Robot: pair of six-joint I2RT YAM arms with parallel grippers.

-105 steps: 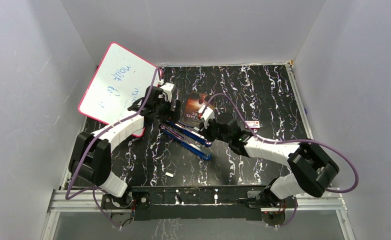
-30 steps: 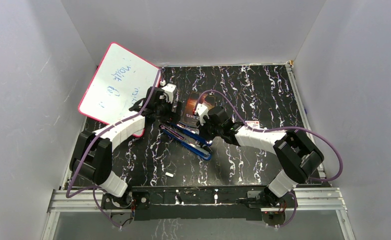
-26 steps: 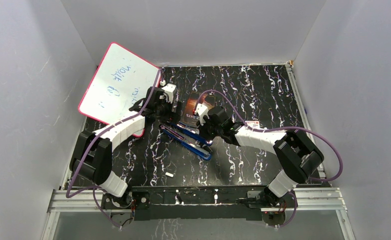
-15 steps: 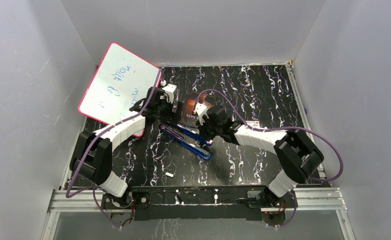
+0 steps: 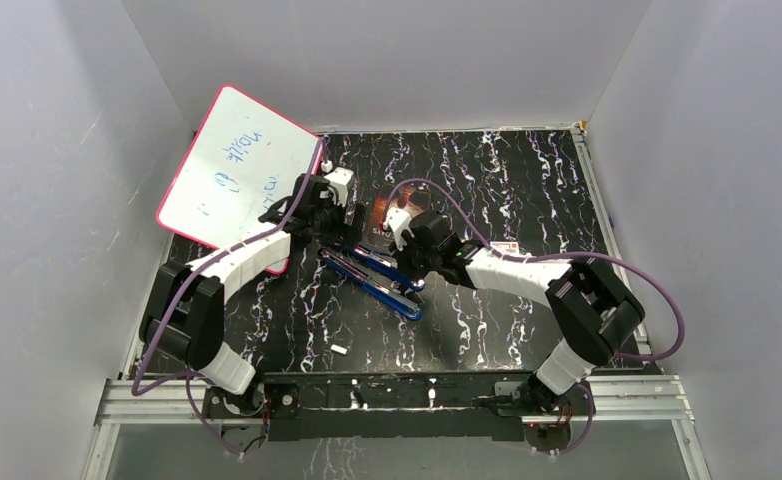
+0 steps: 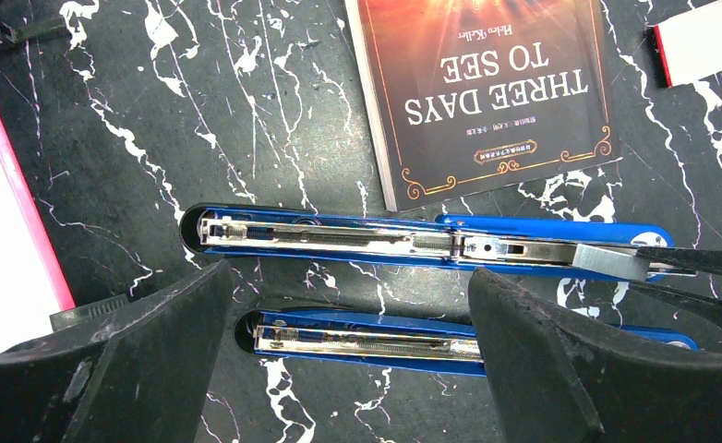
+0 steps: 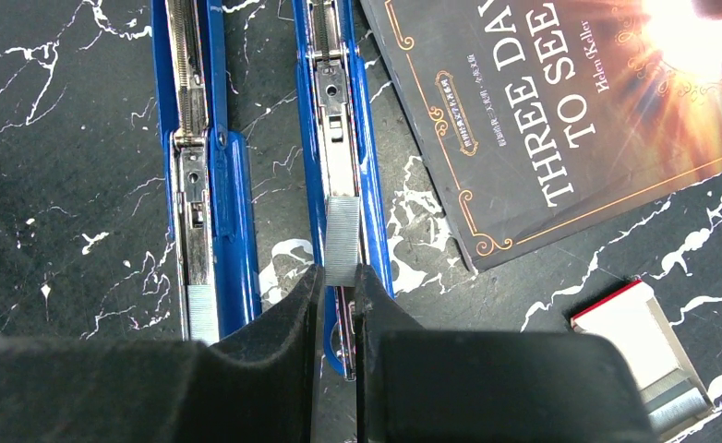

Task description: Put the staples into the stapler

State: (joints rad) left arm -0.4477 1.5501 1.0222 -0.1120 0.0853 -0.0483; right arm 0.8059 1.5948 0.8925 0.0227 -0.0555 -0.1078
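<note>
The right claw (image 7: 339, 277), grasping the staples (image 7: 342, 235), has been creeping down toward the table. The strip is now lying over the open channel of the blue stapler (image 7: 328, 101), probably ready for seating. The left claw (image 6: 346, 281) is hovering released above.

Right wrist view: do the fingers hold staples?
Yes, the right fingers pinch a grey staple strip over the rail of the book-side stapler.
</note>
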